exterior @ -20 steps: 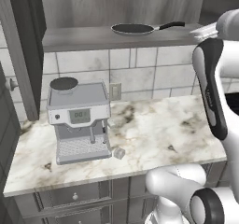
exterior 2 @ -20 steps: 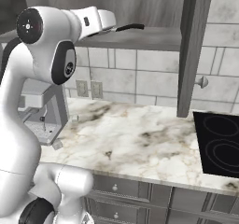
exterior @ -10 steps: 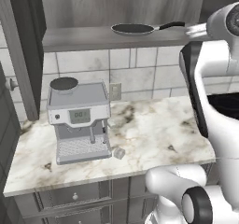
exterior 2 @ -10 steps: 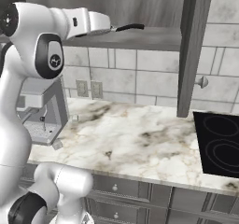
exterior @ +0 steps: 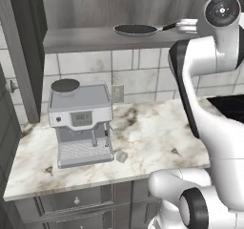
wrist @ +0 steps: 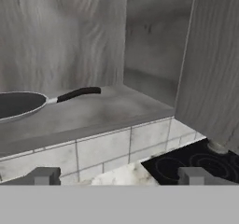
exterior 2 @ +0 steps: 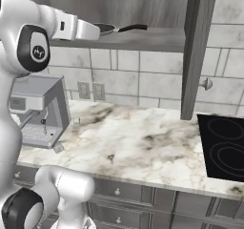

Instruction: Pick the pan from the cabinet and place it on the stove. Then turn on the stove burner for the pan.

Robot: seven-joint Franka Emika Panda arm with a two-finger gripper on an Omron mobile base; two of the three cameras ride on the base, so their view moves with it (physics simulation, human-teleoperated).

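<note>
Left base view: pan (exterior: 136,30) rests on the cabinet (exterior: 109,39) shelf above the table (exterior: 143,142). Espresso machine (exterior: 82,123) stands below; open cabinet door (exterior 2: 196,51) hangs beside the stove (exterior 2: 224,147). Tool (wrist: 116,175) released, empty.

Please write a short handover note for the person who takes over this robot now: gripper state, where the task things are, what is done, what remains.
Gripper: jaws open, holding nothing, raised to the level of the cabinet shelf, short of the pan.
Pan: lies flat on the open cabinet's bottom shelf, handle toward the stove side, not touched.
Stove: black cooktop set in the counter, to the right of the cabinet, nothing on it.
Done: cabinet doors stand open, arm is lifted to the shelf.
Left: grasp the pan, set it on a burner, turn on that burner's knob.
</note>
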